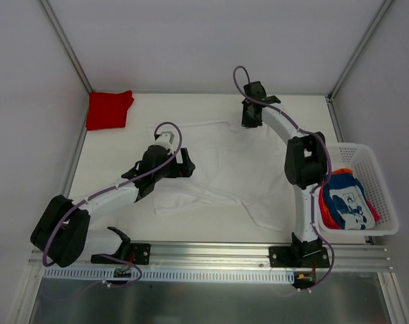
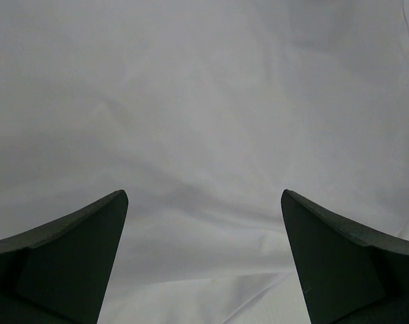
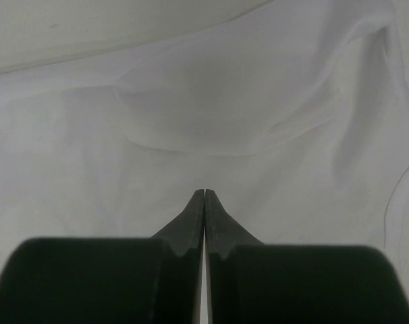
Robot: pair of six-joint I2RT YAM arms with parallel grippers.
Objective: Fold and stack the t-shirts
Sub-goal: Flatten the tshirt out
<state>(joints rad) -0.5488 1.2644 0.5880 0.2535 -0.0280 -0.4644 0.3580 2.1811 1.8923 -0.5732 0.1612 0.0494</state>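
Observation:
A white t-shirt (image 1: 225,162) lies spread and rumpled across the middle of the table. My left gripper (image 1: 188,162) hovers low over its left part, open, with only white cloth (image 2: 204,101) between its fingers (image 2: 76,250). My right gripper (image 1: 250,122) is at the shirt's far edge. Its tips (image 3: 204,193) are shut tight together above the white cloth (image 3: 90,155), just below the collar (image 3: 211,138). A folded red t-shirt (image 1: 108,109) rests in the far left corner. A blue t-shirt with white print (image 1: 346,199) lies in the basket, over an orange-red one (image 1: 374,210).
The white mesh basket (image 1: 385,177) stands at the table's right edge, beside the right arm. Grey walls with metal posts close in the table at the back and sides. A metal rail (image 1: 211,255) runs along the near edge.

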